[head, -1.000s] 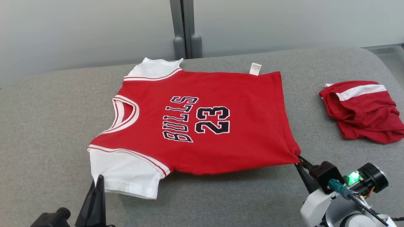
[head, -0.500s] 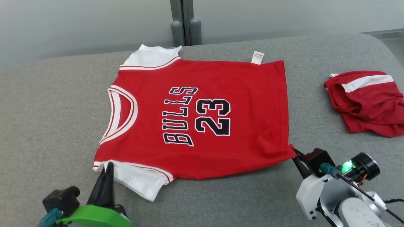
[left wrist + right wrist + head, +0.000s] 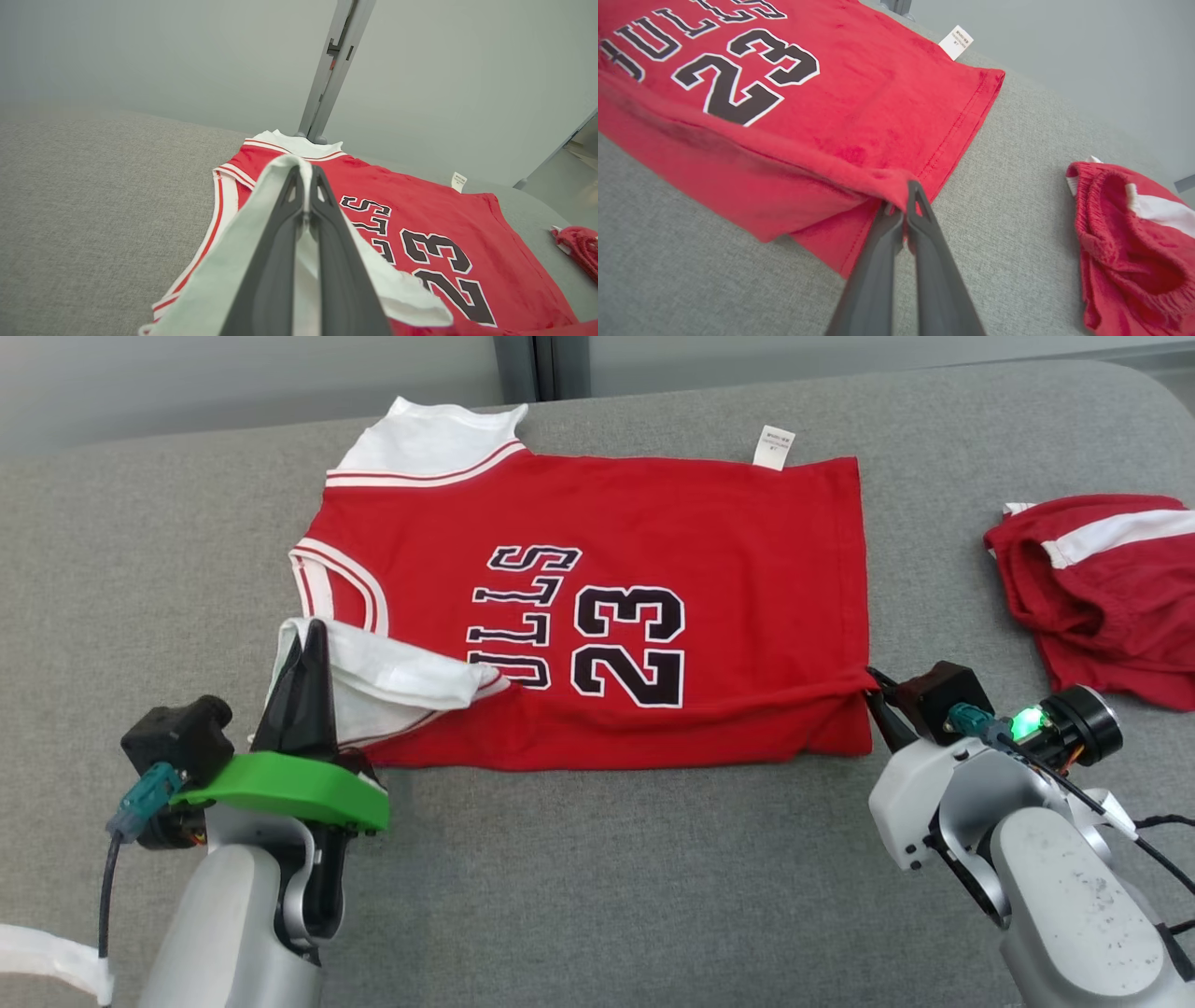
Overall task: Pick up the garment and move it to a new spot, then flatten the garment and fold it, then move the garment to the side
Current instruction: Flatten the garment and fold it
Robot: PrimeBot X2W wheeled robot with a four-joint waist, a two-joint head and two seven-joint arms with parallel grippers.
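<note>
Left gripper (image 3: 313, 633): pinched shut on the shirt's (image 3: 747, 569) white sleeve (image 3: 401, 677).
Right gripper (image 3: 876, 679): clamped on the hem corner.
Right wrist view: hem doubled over.
Hidden: lettering (image 3: 523, 607), partly beneath the sleeve.

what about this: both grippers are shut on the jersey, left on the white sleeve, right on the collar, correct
Not the collar: the right gripper is shut on the near hem corner of the jersey, as the right wrist view shows. The left gripper is on the white sleeve, as said.
</note>
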